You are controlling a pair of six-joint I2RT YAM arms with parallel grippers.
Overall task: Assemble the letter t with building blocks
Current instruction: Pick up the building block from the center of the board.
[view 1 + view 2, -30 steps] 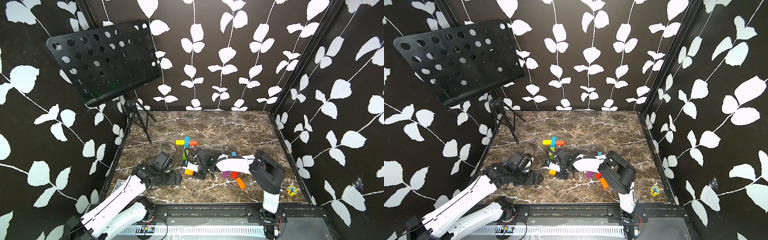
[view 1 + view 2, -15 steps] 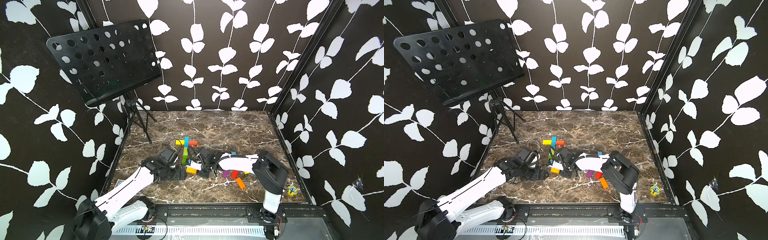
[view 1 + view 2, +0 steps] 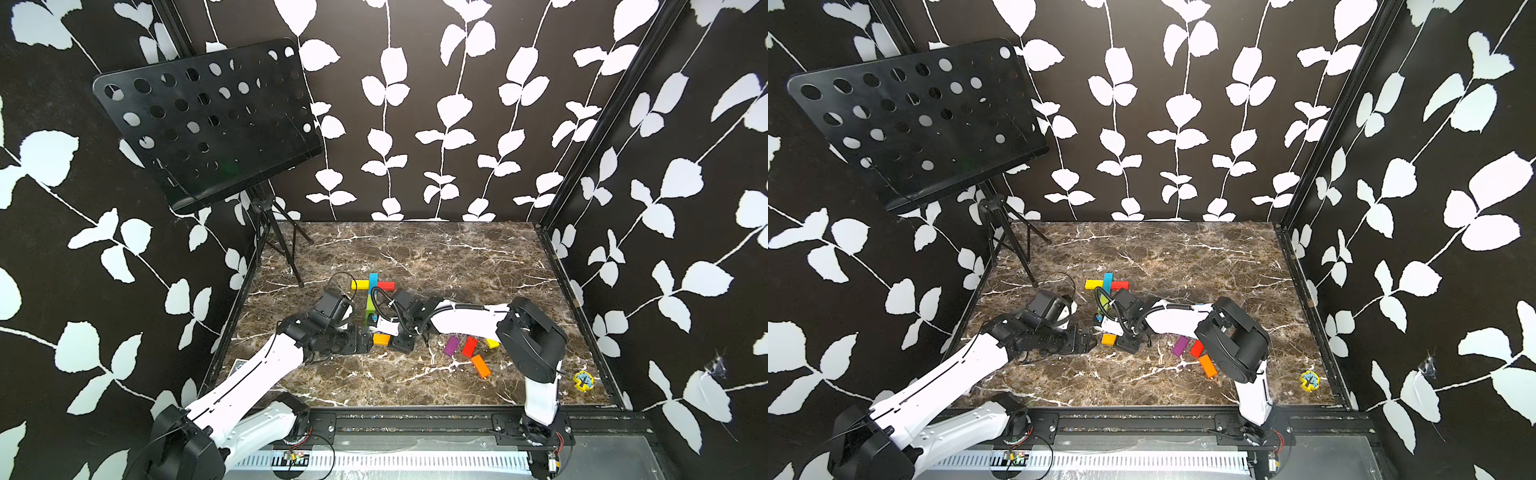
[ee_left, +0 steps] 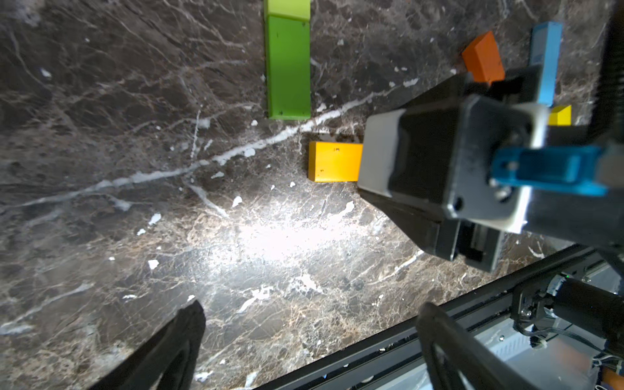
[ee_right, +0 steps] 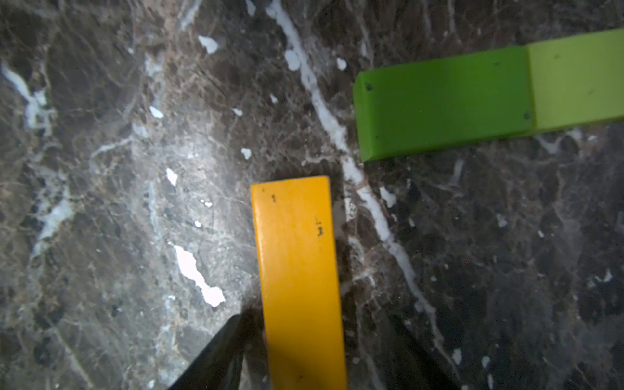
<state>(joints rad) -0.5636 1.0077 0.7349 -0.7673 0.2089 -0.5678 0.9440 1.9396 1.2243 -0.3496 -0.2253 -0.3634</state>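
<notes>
Yellow building block (image 5: 297, 270) lies flat on the tabletop (image 5: 101, 202), between the jaws of your right gripper (image 5: 317, 320), parted, not clamping. Left gripper (image 4: 314, 307) spread wide, just beside.

White arm links (image 3: 257, 374), black joint housings (image 3: 528, 336), ribbed black cable (image 4: 613, 67)

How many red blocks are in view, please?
2: one red block right of the blue block; another loose beside the purple block. More may be hidden.
</notes>
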